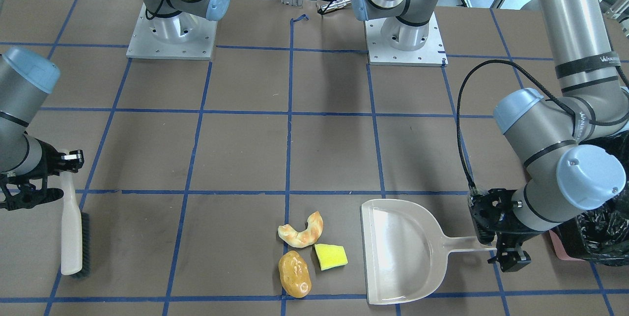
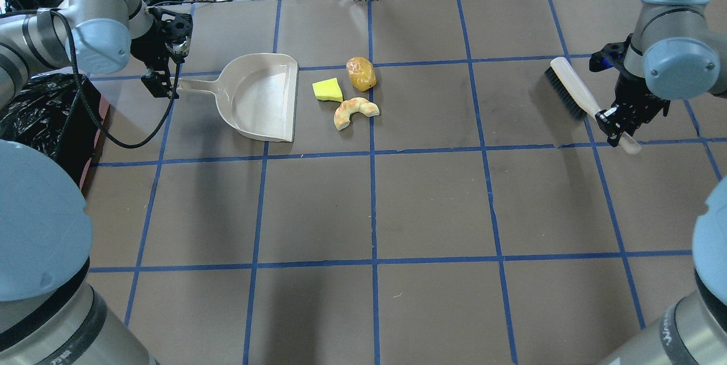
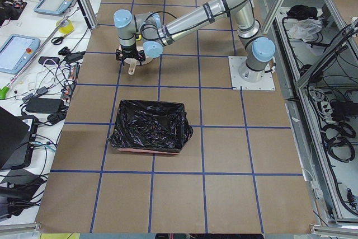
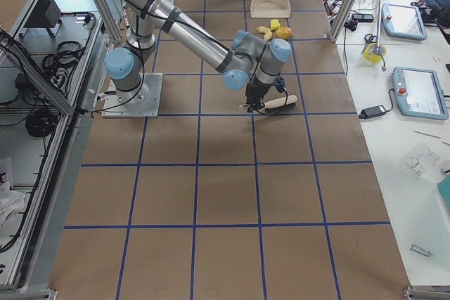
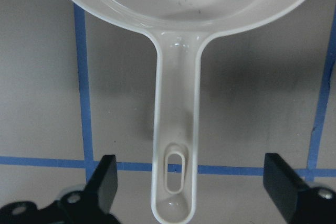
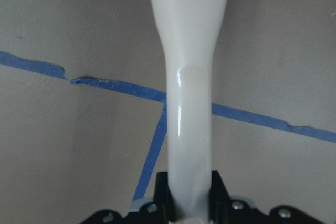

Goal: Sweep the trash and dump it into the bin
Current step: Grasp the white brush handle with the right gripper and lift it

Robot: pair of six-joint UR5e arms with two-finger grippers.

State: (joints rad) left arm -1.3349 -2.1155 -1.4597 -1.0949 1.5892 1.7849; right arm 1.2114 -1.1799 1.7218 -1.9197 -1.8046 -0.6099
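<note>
- The right gripper (image 6: pixel 190 195) is clamped on the brush (image 2: pixel 572 91) handle, near its tail end. With that long a lever, the brush could twist in the grip when the bristles drag.
- The left gripper (image 5: pixel 192 182) is spread wide astride the dustpan (image 2: pixel 262 98) handle, with neither finger (image 5: pixel 105 179) touching it. The pan lies flat and unheld.
- If sweeping starts before the left gripper closes, the pan would probably slide away from the push.
- The croissant (image 2: pixel 355 110), sponge (image 2: pixel 328 91) and lump (image 2: pixel 361 72) sit in a cluster just beside the pan's open mouth.
- The brush is well apart from them, on the far side. A stroke that comes in off line may scatter the pieces past the pan's corners.
- The glossy lump looks likely to roll rather than slide.
- The bin (image 3: pixel 148 127) stands beyond the left arm, well apart from the trash. A tilted carry could spill the load.
</note>
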